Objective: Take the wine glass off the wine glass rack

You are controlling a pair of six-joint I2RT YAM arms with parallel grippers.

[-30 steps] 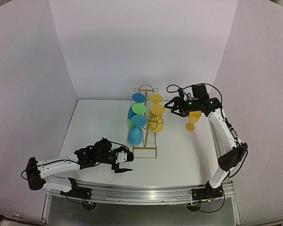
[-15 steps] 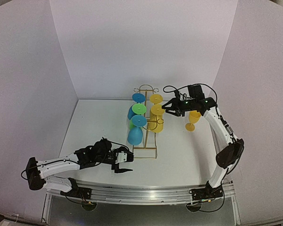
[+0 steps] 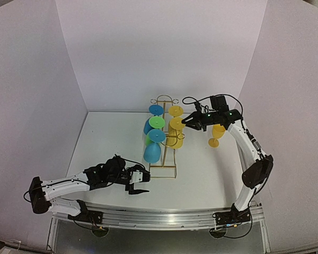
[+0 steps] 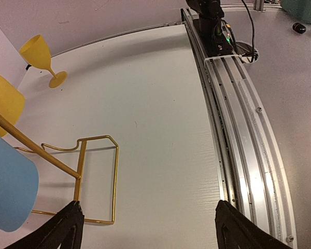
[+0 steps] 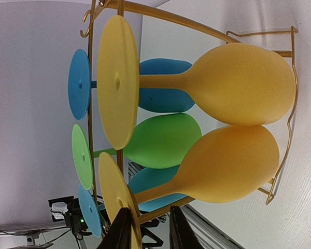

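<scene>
Hovering at the wine glass rack [image 4: 116, 181], the right hand [image 5: 150, 228] has its fingers apart, just by the foot of a hanging yellow wine glass [image 5: 233, 166], gripping nothing. To my eye the grasp is not yet made. Another yellow glass [image 3: 217, 132] stands on the worktop [image 3: 201, 174]. The left hand [image 4: 150, 225] sits spread and empty near the rack's base.

rack [image 4: 81, 171] ctr | 3 o'clock: hung ylw glasses [image 3: 176, 125], then standing ylw glass [image 3: 217, 134], gap btwn tight | 9: blue glasses [image 3: 151, 152] block | 5 & 8: table [image 3: 201, 169] open
</scene>
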